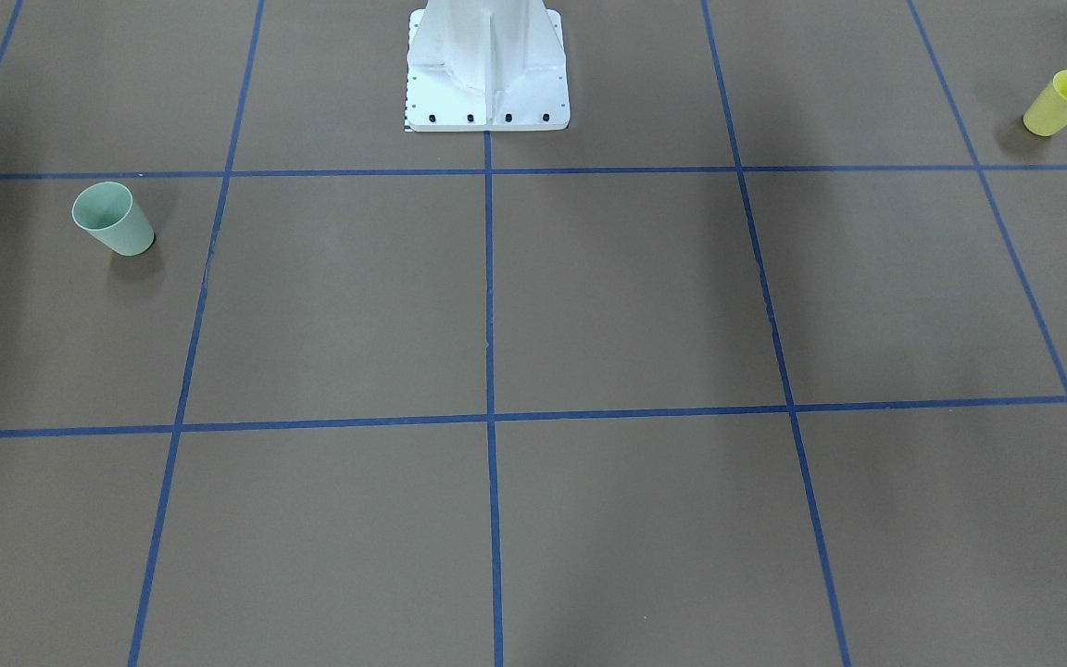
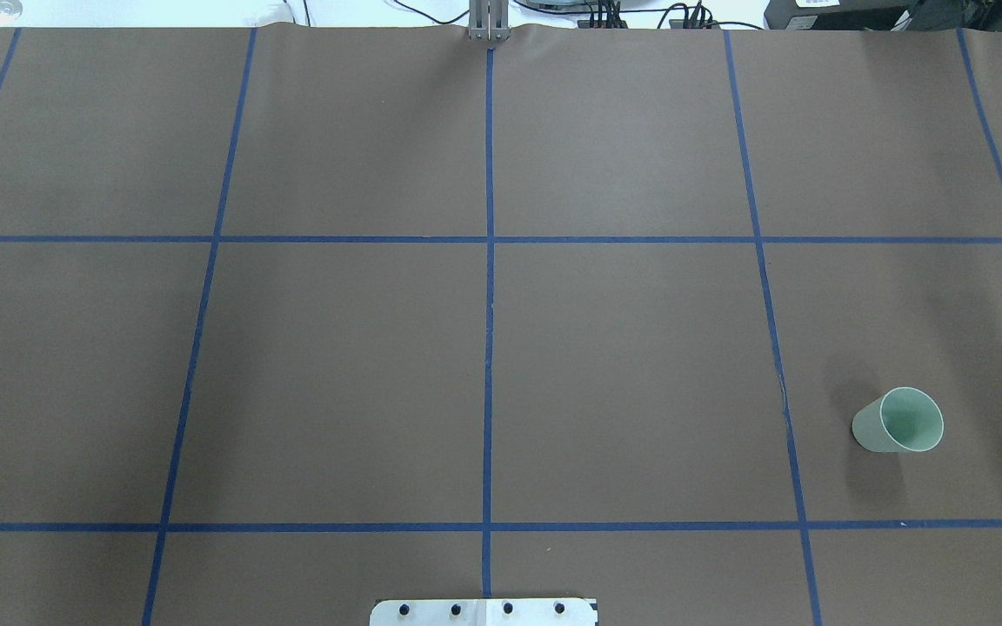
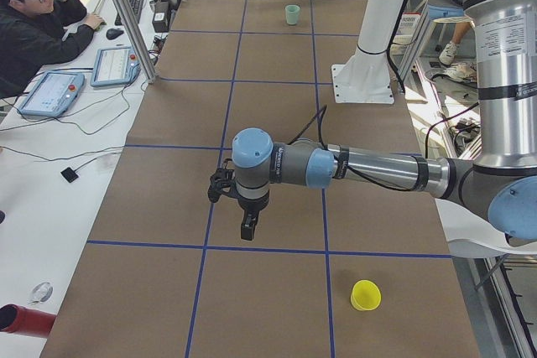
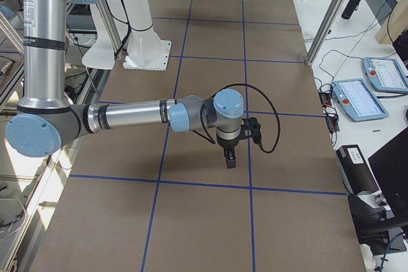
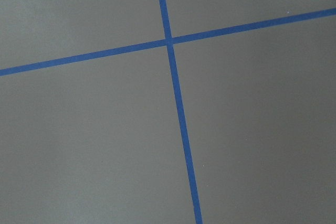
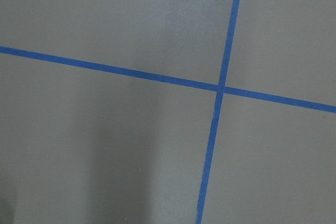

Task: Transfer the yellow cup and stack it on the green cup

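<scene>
Front-facing view: the yellow cup (image 1: 1062,102) and the green cup (image 1: 113,219) stand mouth-up at opposite ends of the table (image 1: 626,296), with no fingers in sight. The overhead view shows only the green cup. From the left end, the left fingers (image 3: 248,228) point down above the table, the yellow cup near them on the robot's side; whether they are spread cannot be told. From the right end, the right fingers (image 4: 229,157) also point down above the table, and whether they are spread cannot be told either, but the yellow cup is far from them. The left fingers should probably descend squarely and pinch gently, since the light cup may tip.
</scene>
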